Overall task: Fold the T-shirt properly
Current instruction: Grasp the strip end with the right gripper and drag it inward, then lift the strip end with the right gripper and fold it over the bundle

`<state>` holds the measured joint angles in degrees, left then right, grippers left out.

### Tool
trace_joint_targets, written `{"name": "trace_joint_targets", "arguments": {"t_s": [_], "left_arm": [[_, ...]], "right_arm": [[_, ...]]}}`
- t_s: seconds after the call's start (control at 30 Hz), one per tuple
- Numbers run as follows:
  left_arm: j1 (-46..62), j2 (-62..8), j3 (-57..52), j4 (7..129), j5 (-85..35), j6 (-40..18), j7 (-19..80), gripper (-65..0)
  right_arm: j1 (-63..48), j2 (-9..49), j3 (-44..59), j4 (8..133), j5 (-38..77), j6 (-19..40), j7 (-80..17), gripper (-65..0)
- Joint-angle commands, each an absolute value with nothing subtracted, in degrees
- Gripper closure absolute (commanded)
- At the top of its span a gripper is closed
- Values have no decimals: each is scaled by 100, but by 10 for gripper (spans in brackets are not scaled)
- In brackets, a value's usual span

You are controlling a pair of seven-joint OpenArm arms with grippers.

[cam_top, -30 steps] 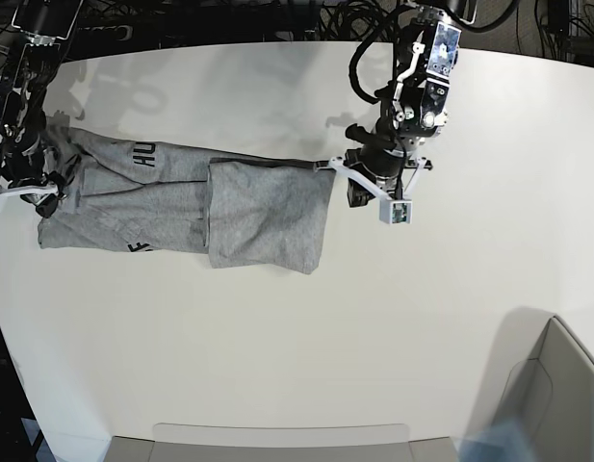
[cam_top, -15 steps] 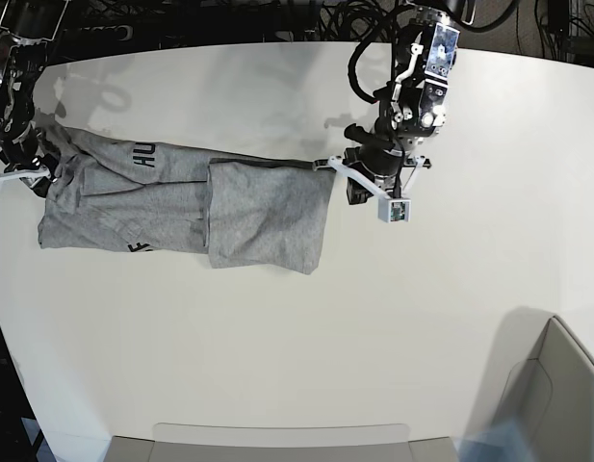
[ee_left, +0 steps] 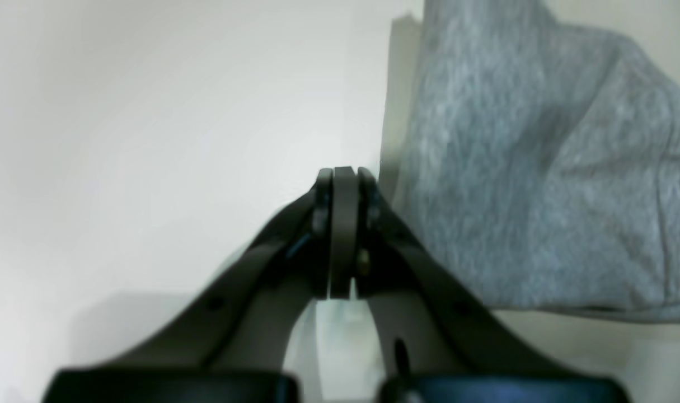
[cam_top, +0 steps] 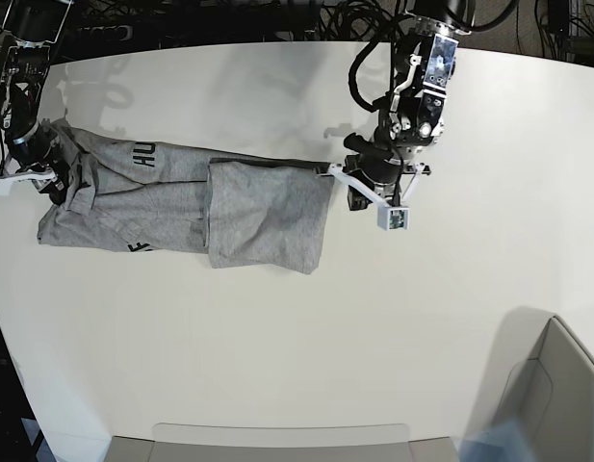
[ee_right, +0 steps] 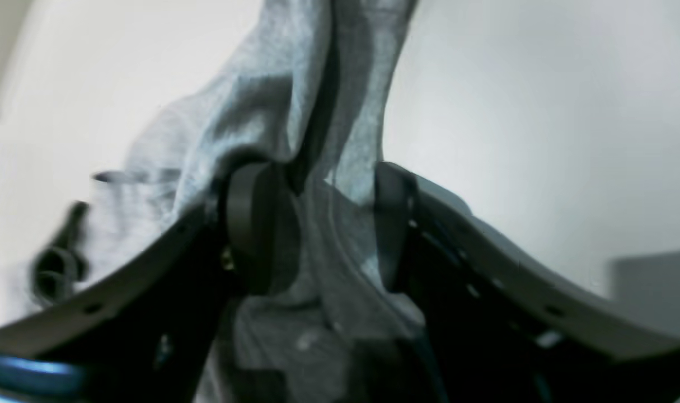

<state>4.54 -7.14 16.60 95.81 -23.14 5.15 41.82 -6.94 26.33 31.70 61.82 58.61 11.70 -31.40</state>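
Currently the T-shirt [cam_top: 181,202] lies part-folded at left of the bench [cam_top: 374,318]; your right gripper [ee_right: 312,224] has fingers spread with cloth bunched between; your left gripper [ee_left: 344,184] is pressed together, empty, beside the hem; lifting now risks cloth slipping out, undoing the fold.

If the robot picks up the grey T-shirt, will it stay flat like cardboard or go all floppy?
Probably floppy: the T-shirt already lies in soft folds and wrinkles on the table. It likely droops and bunches where lifted, as it does by the right gripper. It looks thin, so probably light.
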Motion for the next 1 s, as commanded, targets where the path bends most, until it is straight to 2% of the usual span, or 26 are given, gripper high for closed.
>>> {"name": "trace_joint_targets", "arguments": {"t_s": [0.0, 0.17, 0.33, 0.8, 0.87, 0.97], "left_arm": [[418, -637, 1675, 9666, -2308, 514, 4092, 0], [418, -593, 1675, 9666, -2299, 505, 4101, 0], [418, -593, 1675, 9657, -2299, 505, 4101, 0], [418, -593, 1851, 9657, -2299, 505, 4101, 0], [418, -585, 1859, 9657, -2299, 505, 4101, 0], [418, -585, 1877, 9657, -2299, 505, 4101, 0]], "right_arm": [[-629, 2765, 3169, 6229, 5947, 1235, -3081, -274], [-620, 2738, 2879, 6273, 6079, 1279, -3081, -273], [-637, 2659, 2835, 6246, 6580, 1587, -3090, -273], [-382, 2519, 2281, 6273, 6334, 1640, -3275, -269], [-347, 2536, 2123, 6273, 6334, 1640, -3275, -234], [-189, 2545, 1947, 6255, 6114, 1631, -3275, -133]]}}
